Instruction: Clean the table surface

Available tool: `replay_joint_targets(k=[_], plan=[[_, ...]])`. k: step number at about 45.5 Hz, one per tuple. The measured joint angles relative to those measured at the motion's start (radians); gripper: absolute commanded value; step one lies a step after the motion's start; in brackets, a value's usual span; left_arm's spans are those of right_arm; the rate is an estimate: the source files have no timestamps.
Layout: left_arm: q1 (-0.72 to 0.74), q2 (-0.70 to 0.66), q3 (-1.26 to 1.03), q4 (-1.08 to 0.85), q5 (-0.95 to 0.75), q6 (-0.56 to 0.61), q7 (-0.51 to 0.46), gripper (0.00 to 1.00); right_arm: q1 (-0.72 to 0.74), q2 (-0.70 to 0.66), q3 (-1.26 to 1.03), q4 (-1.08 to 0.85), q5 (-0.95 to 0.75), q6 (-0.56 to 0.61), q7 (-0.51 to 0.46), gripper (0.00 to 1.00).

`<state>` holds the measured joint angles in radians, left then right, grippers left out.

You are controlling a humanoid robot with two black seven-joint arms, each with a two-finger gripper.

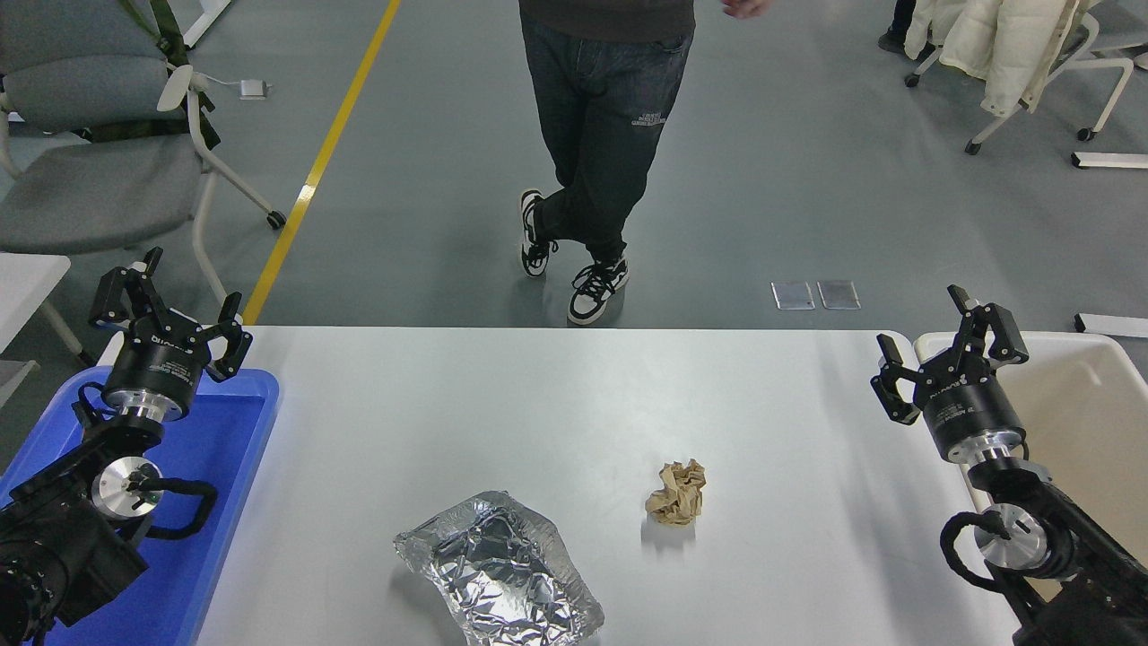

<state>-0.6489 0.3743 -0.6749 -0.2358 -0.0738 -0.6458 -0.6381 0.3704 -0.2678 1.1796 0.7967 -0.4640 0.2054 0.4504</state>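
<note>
Now, right arm angled in from the lower right corner, wrist raised, pointing away from the camera toward the far edge. Right gripper held above the table's right end, just beside the rim of the beige tub, black fingers spread wide, nothing between them. Left arm parked at the lower left over the blue tray, left gripper likewise splayed open and empty, hanging past the tray's far edge.

Down on the table surface, white and matte, stretching between tray and tub, filling the middle of the view. Two bits of litter lying on it: a crumpled brown paper ball near the centre, resting flat with a small shadow beneath, and a crushed foil container toward the near edge, left of the ball and apart from it. Paper ball well to the left of the right gripper and nearer the camera, clearly apart from the fingers. Foil farther off again, roughly midway between the two arms.

Beyond the far edge, a person standing on the grey floor, legs crossed at the ankles, dark trousers, black-and-white shoes.
</note>
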Motion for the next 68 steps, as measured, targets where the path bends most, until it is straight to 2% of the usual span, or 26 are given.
replay_joint_targets(k=[11,23,30,43,57,68], plan=[[0.000,0.000,0.000,0.000,0.000,-0.001,0.000,1.00,0.036,-0.073,-0.085,0.099,0.042,-0.102,-0.115,1.00],[0.000,0.000,0.000,0.000,0.000,-0.001,0.000,1.00,0.128,-0.198,-0.270,0.229,0.059,-0.139,-0.206,1.00],[0.000,0.000,0.001,0.000,0.000,-0.002,0.000,1.00,0.222,-0.287,-0.438,0.368,0.036,-0.145,-0.278,0.99],[0.000,0.000,0.001,0.000,0.000,-0.002,0.000,1.00,0.404,-0.395,-0.725,0.593,-0.037,-0.151,-0.353,1.00],[-0.001,0.000,0.001,0.000,0.000,-0.004,0.000,1.00,0.583,-0.358,-0.974,0.696,-0.141,-0.147,-0.441,1.00],[-0.001,0.000,0.000,0.000,0.000,-0.004,0.000,1.00,0.722,-0.202,-1.143,0.703,-0.225,-0.144,-0.570,1.00]])
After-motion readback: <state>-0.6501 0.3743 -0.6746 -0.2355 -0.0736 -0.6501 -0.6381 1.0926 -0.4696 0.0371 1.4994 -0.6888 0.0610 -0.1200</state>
